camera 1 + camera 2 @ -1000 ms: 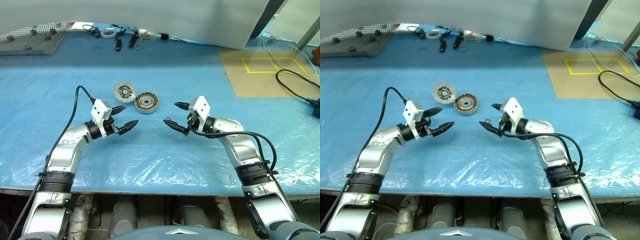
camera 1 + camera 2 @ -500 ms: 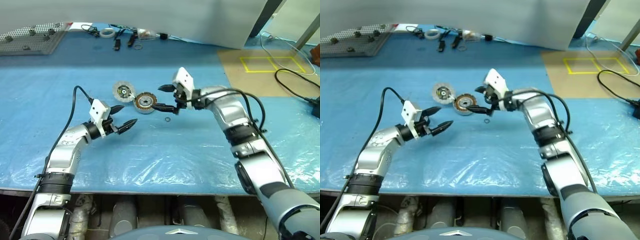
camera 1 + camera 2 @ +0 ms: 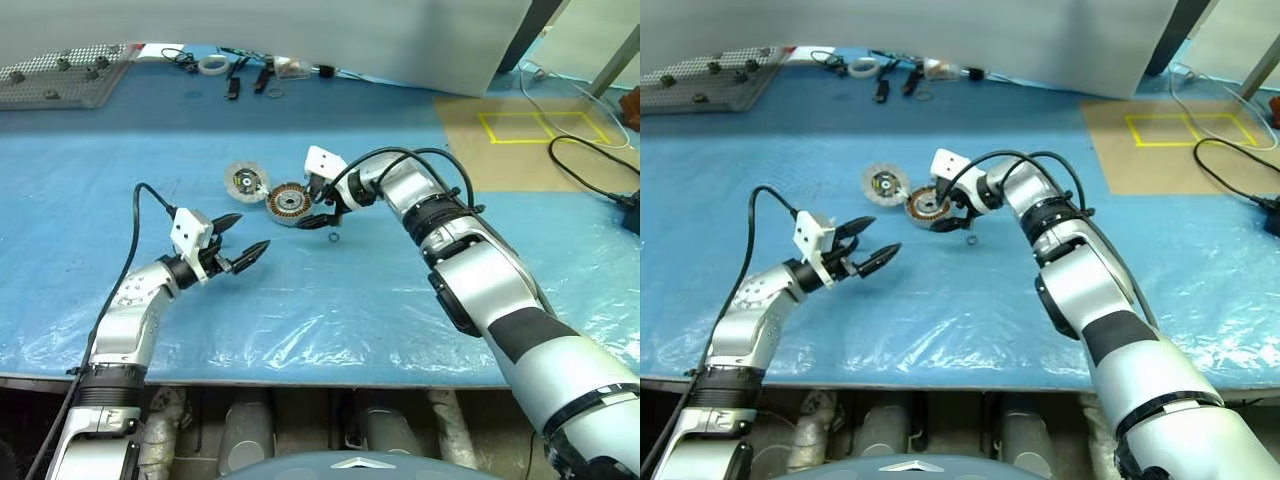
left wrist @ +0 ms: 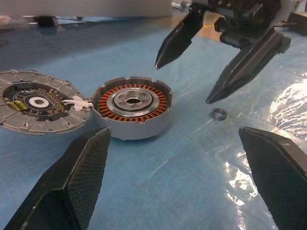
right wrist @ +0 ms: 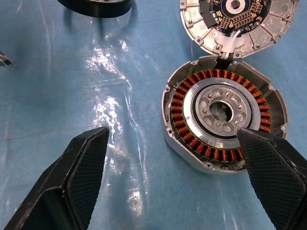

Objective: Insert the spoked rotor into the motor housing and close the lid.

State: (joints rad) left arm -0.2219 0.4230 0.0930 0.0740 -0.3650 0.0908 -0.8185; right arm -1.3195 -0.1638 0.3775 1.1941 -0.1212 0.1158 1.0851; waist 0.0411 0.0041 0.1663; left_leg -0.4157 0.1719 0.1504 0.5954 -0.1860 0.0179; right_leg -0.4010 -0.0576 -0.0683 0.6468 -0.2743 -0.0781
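The housing [image 3: 291, 204] sits on the blue tabletop [image 3: 400, 290], open side up, its ring of copper windings showing around a silver hub with a dark hole. The lid [image 3: 247, 181] lies touching it on the far-left side, inner face up, joined to it by a short white piece. A small ring [image 3: 331, 237] lies on the tabletop just right of the housing; this is too small to be the rotor.

The right gripper [image 3: 322, 203] hangs over the right edge of the housing, pointing down and to the left, its jaws spread wide and holding nothing; in the left wrist view its two black fingers [image 4: 242, 72] stand above the housing and the ring, clear of both.

The left gripper [image 3: 243, 237] is held level near the tabletop, well short of the housing and pointing toward it, jaws wide apart and empty
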